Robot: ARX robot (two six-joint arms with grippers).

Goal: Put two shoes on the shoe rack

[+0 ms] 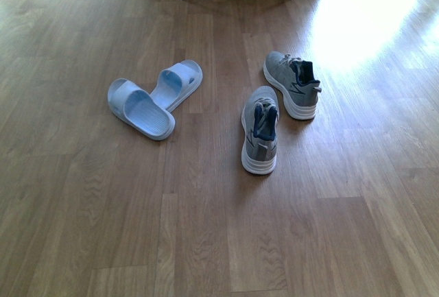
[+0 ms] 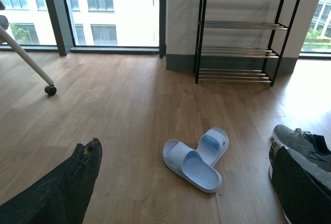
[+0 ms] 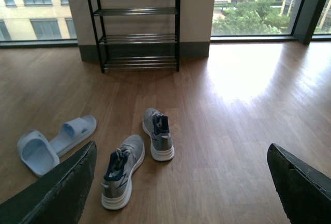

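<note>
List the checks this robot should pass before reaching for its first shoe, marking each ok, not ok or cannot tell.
1. The left pincer and right pincer open, holding nothing: ok.
2. The shoe rack tiers bare: ok.
3. The grey sneakers upright on soles: ok.
4. The slides lying apart: not ok, one overlaps the other.
5. The floor from shoes to rack free: ok.
6. That rack within reach: cannot tell.

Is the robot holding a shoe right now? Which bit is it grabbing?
No, nothing. The left gripper and right gripper are both open and empty; the sneakers and slides all lie on the floor.
</note>
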